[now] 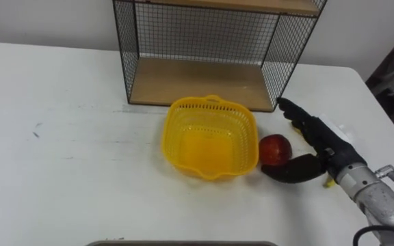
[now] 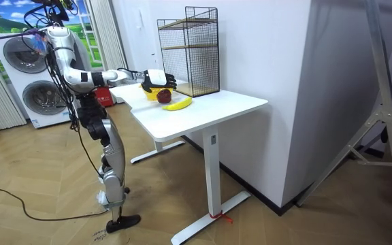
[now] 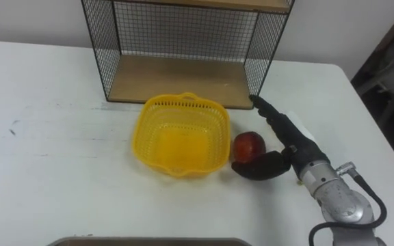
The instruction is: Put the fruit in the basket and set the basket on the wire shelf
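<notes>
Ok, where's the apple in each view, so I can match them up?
Left eye view: the apple lies right of centre, between the yellow basket and the right hand.
Right eye view: apple just right of the middle, same neighbours.
Room view: apple upper left, beside the banana.
Shared landmark: the wire shelf.

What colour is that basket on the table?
The basket is bright yellow, clearest in the left eye view.
</notes>
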Tool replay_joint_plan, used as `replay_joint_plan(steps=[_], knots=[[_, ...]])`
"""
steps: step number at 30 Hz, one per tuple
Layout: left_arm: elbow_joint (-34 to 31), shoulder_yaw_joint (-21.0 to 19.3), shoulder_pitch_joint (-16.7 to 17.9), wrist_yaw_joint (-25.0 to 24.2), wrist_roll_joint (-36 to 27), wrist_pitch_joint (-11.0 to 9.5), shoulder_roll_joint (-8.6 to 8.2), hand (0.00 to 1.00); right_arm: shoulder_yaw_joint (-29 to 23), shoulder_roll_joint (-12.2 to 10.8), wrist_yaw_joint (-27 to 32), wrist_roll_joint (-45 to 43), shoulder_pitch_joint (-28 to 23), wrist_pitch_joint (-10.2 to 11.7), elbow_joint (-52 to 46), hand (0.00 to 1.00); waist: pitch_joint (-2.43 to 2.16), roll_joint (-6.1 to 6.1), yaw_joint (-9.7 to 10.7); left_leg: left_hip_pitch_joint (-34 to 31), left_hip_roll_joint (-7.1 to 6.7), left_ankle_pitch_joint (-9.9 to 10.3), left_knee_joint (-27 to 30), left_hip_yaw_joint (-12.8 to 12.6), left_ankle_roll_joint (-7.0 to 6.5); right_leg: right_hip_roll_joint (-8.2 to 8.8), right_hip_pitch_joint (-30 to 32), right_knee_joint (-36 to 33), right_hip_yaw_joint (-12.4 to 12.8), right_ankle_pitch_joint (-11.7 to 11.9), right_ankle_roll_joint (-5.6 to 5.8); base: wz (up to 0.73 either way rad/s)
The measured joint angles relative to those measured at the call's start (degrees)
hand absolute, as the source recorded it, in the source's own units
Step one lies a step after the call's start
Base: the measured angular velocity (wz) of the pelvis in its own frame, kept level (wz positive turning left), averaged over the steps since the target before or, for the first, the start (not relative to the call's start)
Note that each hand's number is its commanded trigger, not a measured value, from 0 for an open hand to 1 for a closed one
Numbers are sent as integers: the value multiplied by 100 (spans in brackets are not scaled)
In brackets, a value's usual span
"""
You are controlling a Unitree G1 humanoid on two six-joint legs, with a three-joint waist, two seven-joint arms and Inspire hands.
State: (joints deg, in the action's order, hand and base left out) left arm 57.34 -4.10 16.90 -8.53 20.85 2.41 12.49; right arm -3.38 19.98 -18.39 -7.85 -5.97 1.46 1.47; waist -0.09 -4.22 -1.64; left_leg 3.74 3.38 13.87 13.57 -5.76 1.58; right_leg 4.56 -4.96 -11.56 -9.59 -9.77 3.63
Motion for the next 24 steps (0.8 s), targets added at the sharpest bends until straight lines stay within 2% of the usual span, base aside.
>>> replay_joint_plan(steps=[8, 15, 19, 24], knots=[[0, 1, -15, -55, 4, 1, 0, 0, 1, 0, -12, -208, -76, 0, 6, 0, 13, 15, -25, -14, 0, 0, 6, 32, 0, 0, -8, 3, -20, 0, 0, 0], [-1, 0, -78, -70, 3, 4, 1, 0, 1, 0, -189, -208, -216, -23, 36, 0, 46, 48, -25, -19, 0, 0, -1, 37, 0, 0, -4, 7, -20, 0, 0, 0], [-21, 1, -66, -71, 3, 17, 0, 0, 0, -4, -234, -145, -216, -37, 245, 0, 36, 26, -18, -19, -2, 0, -4, 46, 0, 0, -11, 16, -21, -1, 1, 0], [-35, 2, -65, -65, 4, 115, -2, 0, -4, -9, -237, -112, -214, -175, 568, 0, 19, -6, -23, -21, -3, 0, 1, 52, 0, 0, -11, 15, -27, -1, 1, 0]])
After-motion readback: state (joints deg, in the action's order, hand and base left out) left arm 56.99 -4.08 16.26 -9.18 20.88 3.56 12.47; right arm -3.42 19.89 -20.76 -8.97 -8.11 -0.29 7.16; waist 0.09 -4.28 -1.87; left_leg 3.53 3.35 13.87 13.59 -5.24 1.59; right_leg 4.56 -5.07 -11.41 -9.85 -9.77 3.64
